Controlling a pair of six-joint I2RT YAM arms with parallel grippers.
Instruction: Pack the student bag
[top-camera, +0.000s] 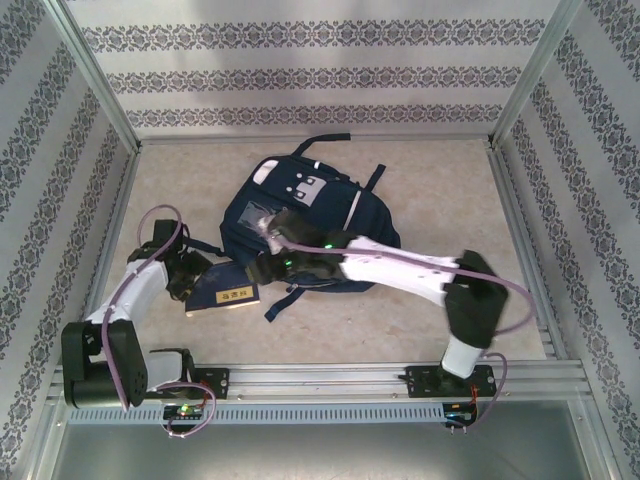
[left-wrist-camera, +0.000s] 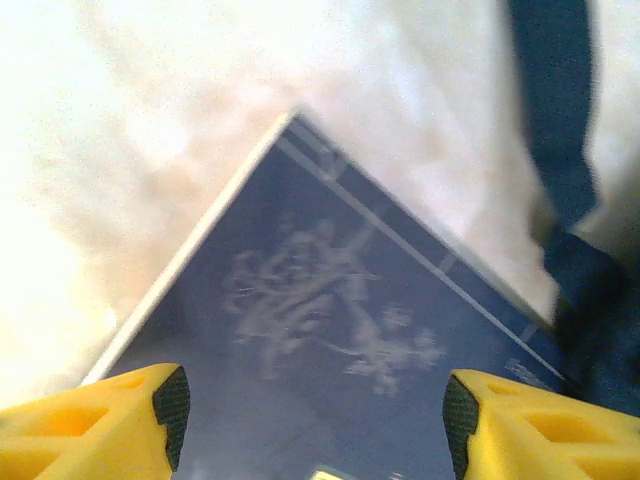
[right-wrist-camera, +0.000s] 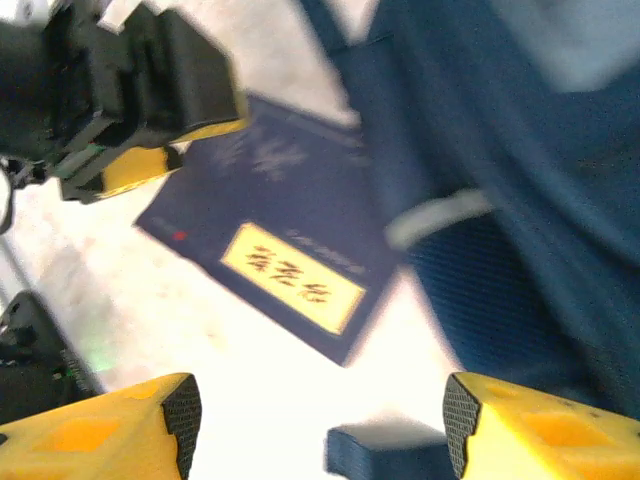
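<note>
On the worktop (top-camera: 420, 330), toward the back: student bag (top-camera: 300, 215). Just beside its near-left corner, flat on the worktop: book (top-camera: 225, 293). Over the book's left end: left gripper (left-wrist-camera: 315, 405).

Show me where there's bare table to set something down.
Bare: the table right of the student bag, up to the right wall, and the far-left corner. Crowded: the bag's near-left side, where the book, left hand and right hand meet.

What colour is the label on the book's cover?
The label is pale yellow with dark characters; clearest in the right wrist view.
</note>
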